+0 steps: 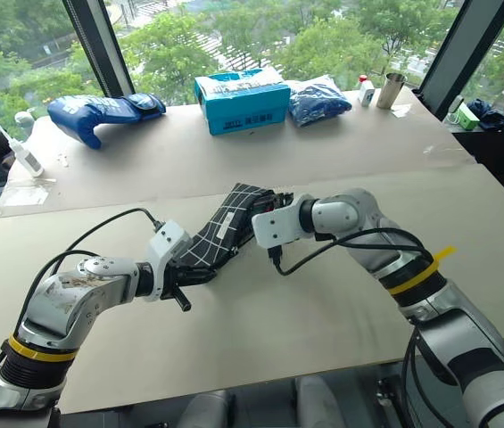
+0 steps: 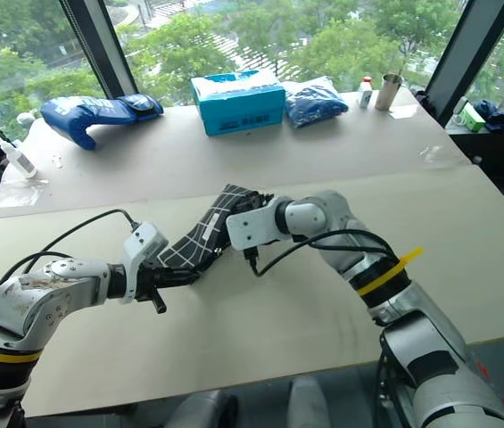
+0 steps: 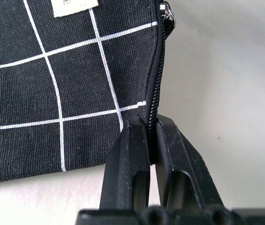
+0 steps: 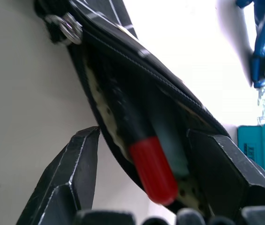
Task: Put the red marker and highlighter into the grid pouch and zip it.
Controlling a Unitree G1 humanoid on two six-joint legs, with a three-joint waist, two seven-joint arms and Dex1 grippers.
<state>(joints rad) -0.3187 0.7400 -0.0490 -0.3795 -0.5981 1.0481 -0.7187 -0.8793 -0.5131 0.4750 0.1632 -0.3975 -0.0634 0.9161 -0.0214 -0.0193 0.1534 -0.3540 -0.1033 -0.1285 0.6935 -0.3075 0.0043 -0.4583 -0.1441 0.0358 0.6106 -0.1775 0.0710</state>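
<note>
While the left gripper (image 3: 152,140) pinches the zipper edge of the grid pouch (image 1: 220,230) above the table (image 1: 323,312), the right gripper (image 4: 144,159) stands open around its mouth, where the red marker (image 4: 152,168) and highlighter (image 4: 172,150) sit inside

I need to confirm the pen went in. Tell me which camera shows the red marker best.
The right wrist view: the red marker lies in the open mouth of the grid pouch, its red end poking out between the right gripper fingers. In the head views and the left wrist view, the pouch hides it.
</note>
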